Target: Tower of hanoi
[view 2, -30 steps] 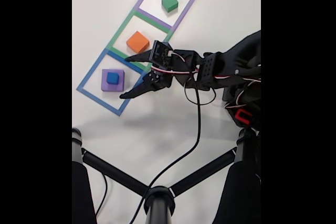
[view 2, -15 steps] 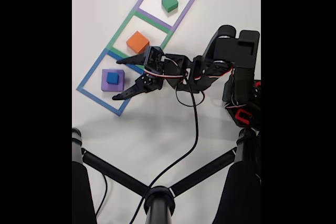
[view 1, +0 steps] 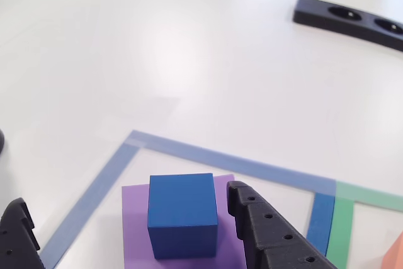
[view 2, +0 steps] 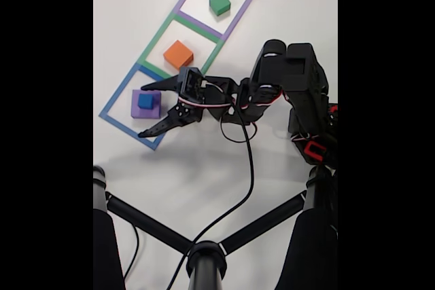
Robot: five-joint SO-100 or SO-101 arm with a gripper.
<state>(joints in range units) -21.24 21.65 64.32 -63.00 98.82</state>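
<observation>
A small blue cube (view 2: 145,101) (view 1: 182,215) sits on a flat purple block (view 2: 155,104) (view 1: 135,218) inside the blue-taped square (view 2: 114,98). An orange block (view 2: 178,53) lies in the green square and a green cube (view 2: 219,3) in the purple square. My black gripper (view 2: 152,110) (view 1: 126,231) is open, its fingertips (view 1: 249,209) straddling the stack from the right in the fixed view, one jaw on each side of it, not touching the blue cube.
A black tripod-like stand (view 2: 204,256) with a cable crosses the lower part of the fixed view. A black plate with holes (view 1: 349,20) lies far off on the white table in the other view.
The arm has stretched leftward in the fixed view, bringing the open gripper from beside the blue square to around the purple-and-blue stack. The blocks have not moved.
</observation>
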